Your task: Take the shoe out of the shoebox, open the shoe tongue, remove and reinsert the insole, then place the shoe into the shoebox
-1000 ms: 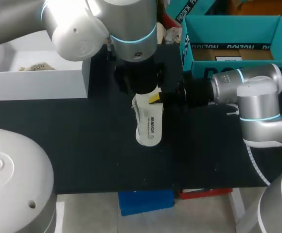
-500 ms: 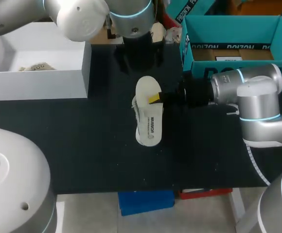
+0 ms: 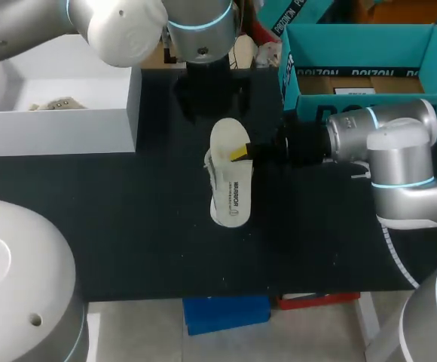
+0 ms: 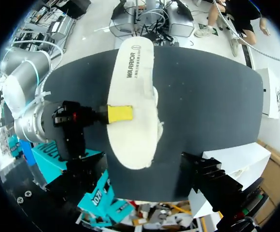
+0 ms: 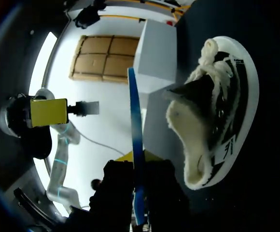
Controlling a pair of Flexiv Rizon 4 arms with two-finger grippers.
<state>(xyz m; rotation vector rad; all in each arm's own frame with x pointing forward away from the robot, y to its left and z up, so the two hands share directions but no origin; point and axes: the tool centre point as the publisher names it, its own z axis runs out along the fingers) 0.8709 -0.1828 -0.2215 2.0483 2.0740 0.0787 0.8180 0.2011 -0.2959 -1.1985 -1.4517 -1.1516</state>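
Observation:
A white insole (image 3: 230, 175) with dark print hangs flat over the middle of the black table, held at its side edge by my right gripper (image 3: 241, 153), which is shut on it. The left wrist view shows that insole (image 4: 133, 106) from above, with a yellow fingertip (image 4: 119, 112) of the right gripper on it. In the right wrist view the insole (image 5: 136, 125) appears edge-on as a thin blue strip between the fingers. Past it stands the shoe (image 5: 217, 130), on its sole, with fleece lining and white laces. My left gripper (image 3: 207, 94) hangs open above the table beyond the insole's far end.
A teal open box (image 3: 362, 34) stands at the back right, close behind my right arm. A white open box (image 3: 60, 121) with crumpled paper inside stands at the back left. Bare black table (image 3: 128, 226) lies in front of the shoe.
My left arm has drawn back toward the far side and uncovered the insole's far end. The right gripper and the insole have kept still.

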